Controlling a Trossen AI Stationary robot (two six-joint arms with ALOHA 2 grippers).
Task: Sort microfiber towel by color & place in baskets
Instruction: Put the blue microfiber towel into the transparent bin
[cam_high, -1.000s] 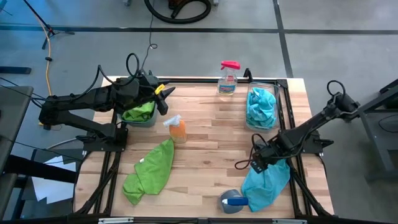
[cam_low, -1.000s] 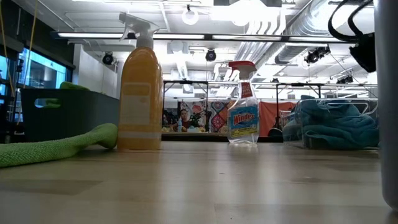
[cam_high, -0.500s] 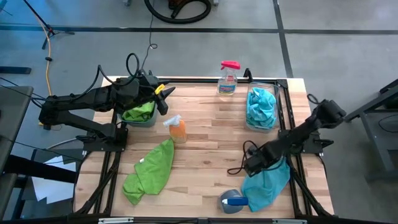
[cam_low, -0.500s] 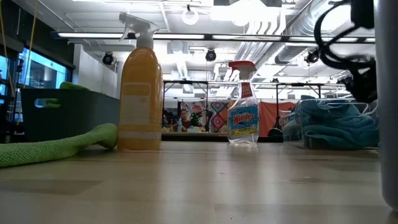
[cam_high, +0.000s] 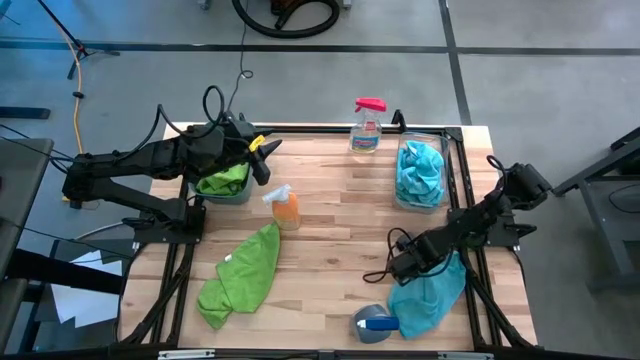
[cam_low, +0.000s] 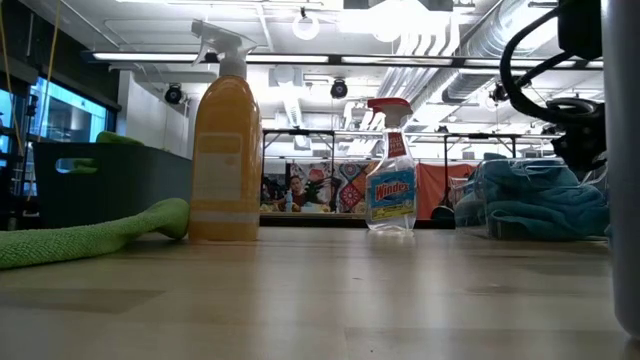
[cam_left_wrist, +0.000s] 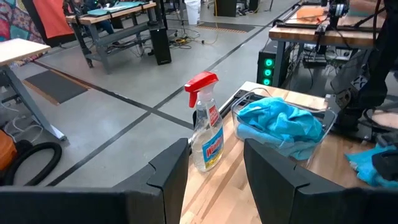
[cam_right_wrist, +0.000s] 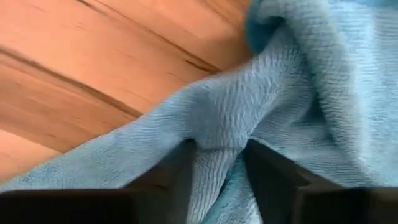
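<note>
Fingers (cam_right_wrist: 186, 163) of the right gripper (cam_high: 408, 264) are closing on a fold of the light-blue microfiber towel (cam_high: 428, 296) at five o'clock on the wooden counter (cam_high: 330, 250). A thin pinch could slip before reaching the clear plastic basket (cam_high: 421, 172) at two o'clock.

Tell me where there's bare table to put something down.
Bare wood runs down the middle, between the orange spray bottle and the clear basket, and between the green towel and the blue towel. Crowded: the front right, where the right gripper is closing on that towel.
</note>
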